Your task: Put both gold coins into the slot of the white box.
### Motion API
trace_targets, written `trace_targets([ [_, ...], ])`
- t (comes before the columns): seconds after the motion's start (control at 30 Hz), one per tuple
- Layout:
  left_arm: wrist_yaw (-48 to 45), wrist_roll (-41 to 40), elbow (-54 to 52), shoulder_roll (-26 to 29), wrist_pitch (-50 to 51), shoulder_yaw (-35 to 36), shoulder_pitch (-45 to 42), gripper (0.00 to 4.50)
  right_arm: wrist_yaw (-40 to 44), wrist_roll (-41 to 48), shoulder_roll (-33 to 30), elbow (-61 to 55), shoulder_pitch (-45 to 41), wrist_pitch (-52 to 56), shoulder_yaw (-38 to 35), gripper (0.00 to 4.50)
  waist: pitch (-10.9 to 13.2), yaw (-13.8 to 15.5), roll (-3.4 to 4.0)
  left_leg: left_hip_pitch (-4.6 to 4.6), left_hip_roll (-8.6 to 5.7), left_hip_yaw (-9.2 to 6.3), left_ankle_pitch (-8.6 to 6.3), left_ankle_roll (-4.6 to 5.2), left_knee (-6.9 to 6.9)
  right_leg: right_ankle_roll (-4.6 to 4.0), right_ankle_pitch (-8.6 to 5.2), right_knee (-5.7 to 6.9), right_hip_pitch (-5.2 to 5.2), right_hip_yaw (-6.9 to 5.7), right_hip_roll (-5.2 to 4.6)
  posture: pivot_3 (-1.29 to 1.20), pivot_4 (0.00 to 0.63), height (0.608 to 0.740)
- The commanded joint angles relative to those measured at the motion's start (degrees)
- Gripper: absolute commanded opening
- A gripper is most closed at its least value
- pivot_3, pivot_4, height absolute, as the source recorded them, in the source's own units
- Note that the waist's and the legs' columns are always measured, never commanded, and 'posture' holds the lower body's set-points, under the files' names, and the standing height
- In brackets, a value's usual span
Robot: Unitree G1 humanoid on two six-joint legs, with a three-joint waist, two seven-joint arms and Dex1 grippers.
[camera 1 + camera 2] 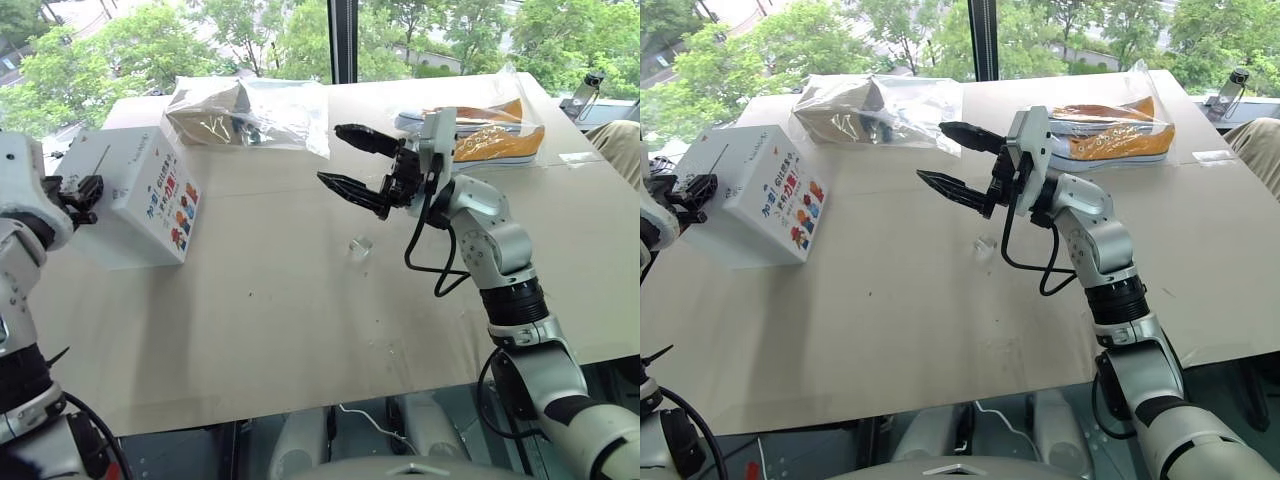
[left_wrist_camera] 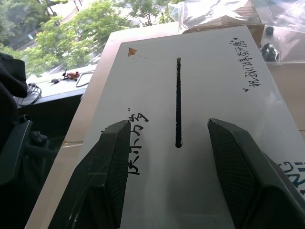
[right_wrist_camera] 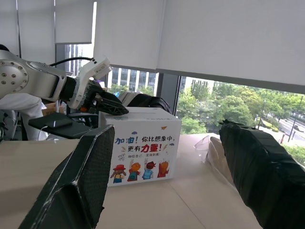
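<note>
Table (image 1: pixel 300 330): broad pale top carrying everything; bagged shoes lie along its far edge, out of my working lane.
White box (image 1: pixel 140 215): stands at the table's left end, lid up so I can reach it from above.
Right gripper (image 1: pixel 350 160): my fingers spread, empty, raised mid-table, pointing toward the box.
Left gripper (image 2: pixel 167 181): my fingers parted, holding nothing, straddling the slot's near end, seemingly placed for a drop.
Slot (image 2: pixel 178 102): dark slit along the lid.
Gold coins: I cannot see either.
</note>
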Motion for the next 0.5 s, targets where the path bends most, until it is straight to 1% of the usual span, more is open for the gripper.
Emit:
trace_targets([
  [0.03, -2.11, -0.25, 0.72, -1.37, -3.14, -1.63, 1.00, 2.58, 0.16, 0.31, 0.10, -1.70, -0.40, -1.34, -0.77, 3.81, 0.00, 0.09, -0.01, -0.02, 0.00, -0.01, 0.00, 0.00, 0.01, 0.00, 0.00, 0.00, 0.00, -0.02, -0.01, 0.00, 0.150, 0.740],
  [0.07, -3.42, -0.46, 0.04, -1.49, -5.44, -2.02, 1.13, 2.58, 0.24, 0.31, 0.07, -1.62, -0.41, -1.35, -0.79, 3.81, 0.00, 0.14, -0.01, -0.03, 0.00, -0.01, 0.00, 0.00, 0.01, 0.00, 0.00, -0.01, 0.00, -0.02, -0.01, 0.00, 0.150, 0.740],
  [0.13, -7.36, -5.22, -4.69, -3.91, -9.15, -1.43, -0.18, 2.58, 0.23, 1.11, 0.12, -1.63, -0.27, -0.75, -1.33, 3.81, 0.01, 0.28, -0.02, -0.07, 0.00, -0.02, 0.00, 0.00, 0.02, 0.00, 0.00, -0.05, 0.00, -0.03, -0.03, 0.00, 0.150, 0.740],
  [0.17, -9.38, -7.26, -7.27, -4.87, -10.95, -1.49, -0.45, 2.58, 0.28, 1.51, 0.04, -1.67, -0.18, -0.43, -1.61, 3.81, 0.08, 0.36, -0.14, -0.10, 0.00, -0.02, 0.00, 0.00, 0.02, 0.00, 0.00, -0.06, -0.01, -0.03, -0.05, 0.00, 0.150, 0.740],
  [0.23, -12.03, -11.11, -11.34, -6.62, -11.81, -1.47, -0.47, 2.58, 0.61, 2.20, -0.39, -1.80, 0.09, 0.24, -2.05, 3.81, 0.15, 0.34, -0.43, -0.25, 0.01, -0.07, 0.00, -0.01, 0.07, -0.01, 0.01, -0.12, -0.08, -0.06, -0.09, 0.00, 0.150, 0.740],
  [0.3, -14.09, -15.46, -14.80, -8.03, -10.72, -1.34, 0.46, 2.58, 1.51, 3.88, -1.37, -2.32, 0.85, 2.06, -2.76, 3.81, 0.13, 0.27, -0.48, -0.43, 0.02, -0.12, 0.00, -0.02, 0.11, -0.02, 0.02, -0.16, -0.21, -0.03, -0.11, 0.00, 0.150, 0.740],
  [0.43, -17.51, -21.65, -22.24, -8.26, -6.99, -3.75, 6.77, 2.58, 4.95, 6.81, -5.08, -2.99, 4.07, 4.76, -4.13, 3.81, 0.15, 0.02, -0.44, -0.50, 0.03, -0.10, -0.01, -0.01, 0.00, -0.01, 0.02, -0.32, -0.27, 0.08, -0.14, 0.00, 0.150, 0.740],
  [0.5, -16.94, -21.58, -27.63, -9.64, -7.10, -7.85, 12.09, 2.58, 7.10, 6.40, -7.82, -1.92, 7.42, 3.63, -5.20, 3.81, 0.15, 0.08, -0.44, -0.55, 0.04, -0.12, -0.02, 0.00, -0.07, -0.01, 0.01, -0.42, -0.29, 0.06, -0.13, 0.00, 0.150, 0.740],
])
